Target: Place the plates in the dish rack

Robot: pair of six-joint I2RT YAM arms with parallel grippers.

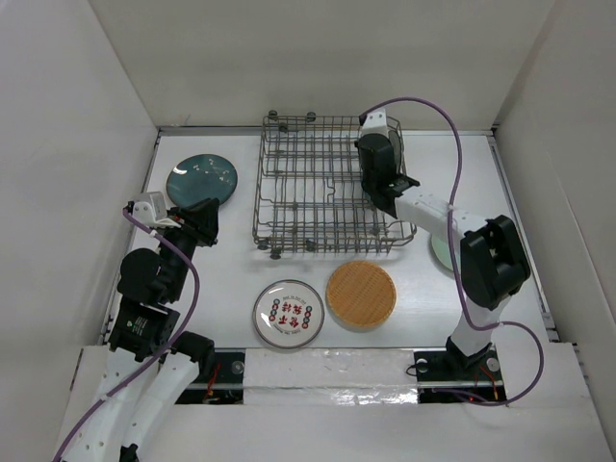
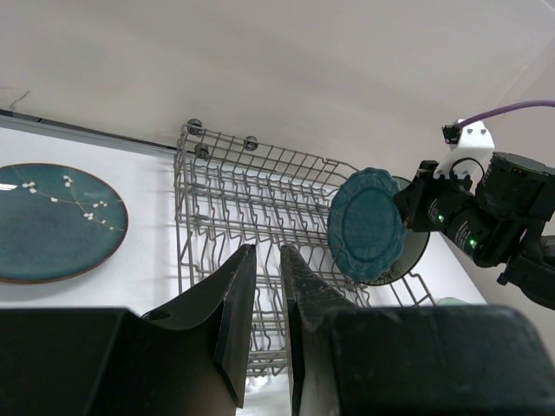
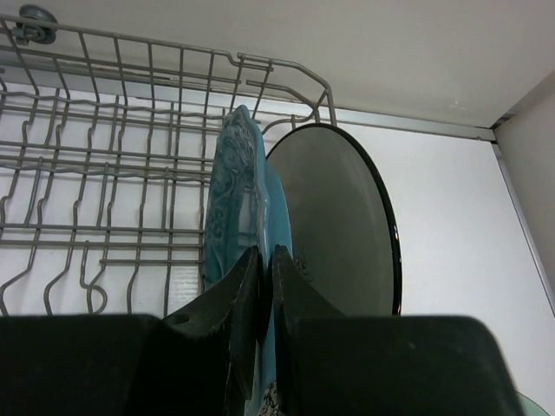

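- Teal scalloped plate [image 3: 227,195]: glossy, raised swirl relief, wavy rim. Stands on edge in the R end of the dish rack [image 1: 308,183], edge-on to the R wrist cam, faces twd the rack's L and R ends.
- Right gripper [image 3: 264,256]: jaws pinched on that plate's rim, one finger on each face.
- Beige-grey plate [image 3: 334,225], thin black rim: also upright in the rack, just R of the scalloped one, roughly parallel. Touching or not: can't tell.
- Rack: grey wire, rows of upright tines, small round feet, at the back-centre of the white table [image 1: 231,279].
- Left gripper [image 2: 267,251]: jaws only a narrow slit apart, nothing in them; sits just near-side of the dark teal speckled plate [image 1: 202,179], which lies flat L of the rack.
- White plate [image 1: 288,314], red/green motifs, and tan-orange plate [image 1: 361,295], woven look: flat, side by side, in front of the rack.
- Pale green plate [image 1: 439,252]: flat near the rack's R front corner, mostly hidden by the R arm.
- Writing: the white plate's motifs look like characters, too small to read.
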